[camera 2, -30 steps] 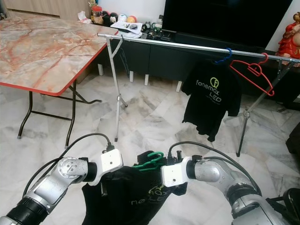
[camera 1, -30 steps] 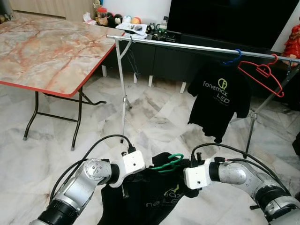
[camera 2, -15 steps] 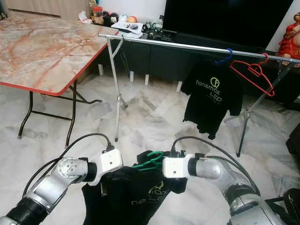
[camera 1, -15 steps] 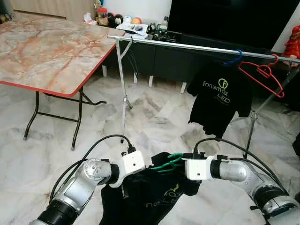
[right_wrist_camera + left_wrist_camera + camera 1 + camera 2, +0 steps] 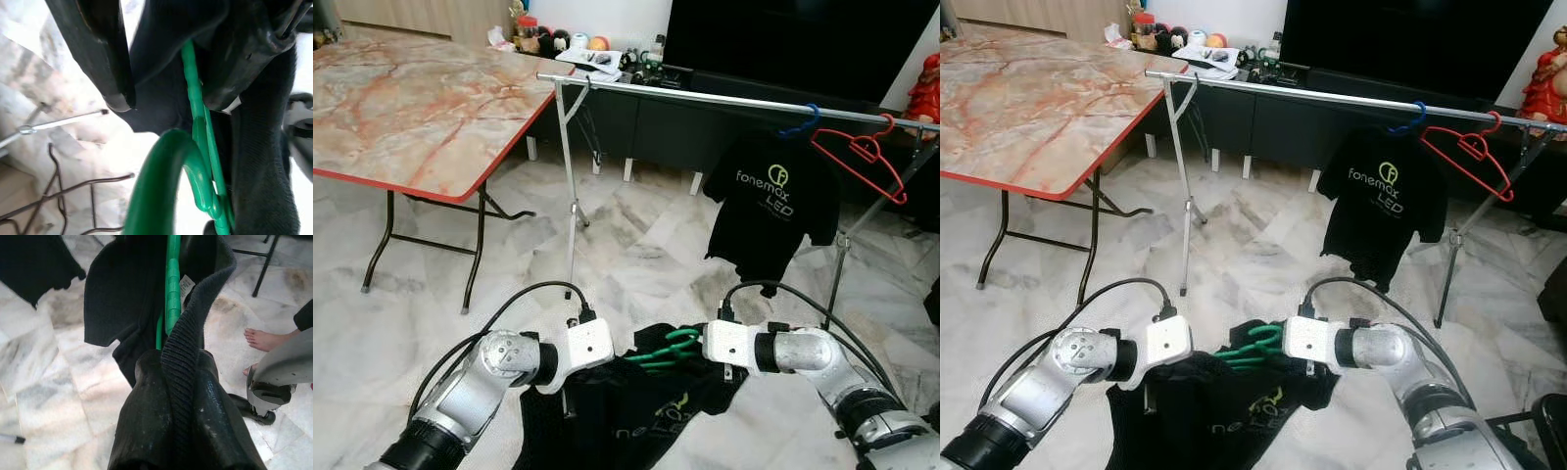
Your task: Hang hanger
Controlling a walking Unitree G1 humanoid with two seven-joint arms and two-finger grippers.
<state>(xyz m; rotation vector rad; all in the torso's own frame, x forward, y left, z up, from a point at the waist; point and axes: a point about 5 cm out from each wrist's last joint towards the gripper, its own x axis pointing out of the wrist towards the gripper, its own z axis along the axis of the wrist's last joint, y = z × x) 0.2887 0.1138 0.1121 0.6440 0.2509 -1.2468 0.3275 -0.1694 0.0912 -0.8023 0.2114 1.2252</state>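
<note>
Down low in front of you, between the two arms, is the green hanger point(image 5: 664, 349) with a black t-shirt point(image 5: 636, 411) draped on it, hanging above the marble floor point(image 5: 636, 255). Your left claw point(image 5: 183, 382) is pinched together on the shirt's ribbed collar, and you can see the green hanger bar running right past its fingertips in the left wrist view. Your right claw point(image 5: 166, 98) sits at the hook end of the hanger; its fingers point(image 5: 105, 63) are spread apart with the green neck of the hanger passing between them, so it isn't clamped on anything as far as I can tell.

Well ahead of you stands the clothes rail point(image 5: 705, 98), a silver bar on thin legs. Already on it: a black printed t-shirt point(image 5: 771, 211) on a blue hanger point(image 5: 800, 121), and just beside that a bare red hanger point(image 5: 862, 157) tilted on the bar. Off to your left is a marble-top desk point(image 5: 401, 108) with a red edge, and a dark TV unit point(image 5: 656, 117) sits behind the rail. A person's bare foot point(image 5: 264, 339) shows in the left wrist view.
</note>
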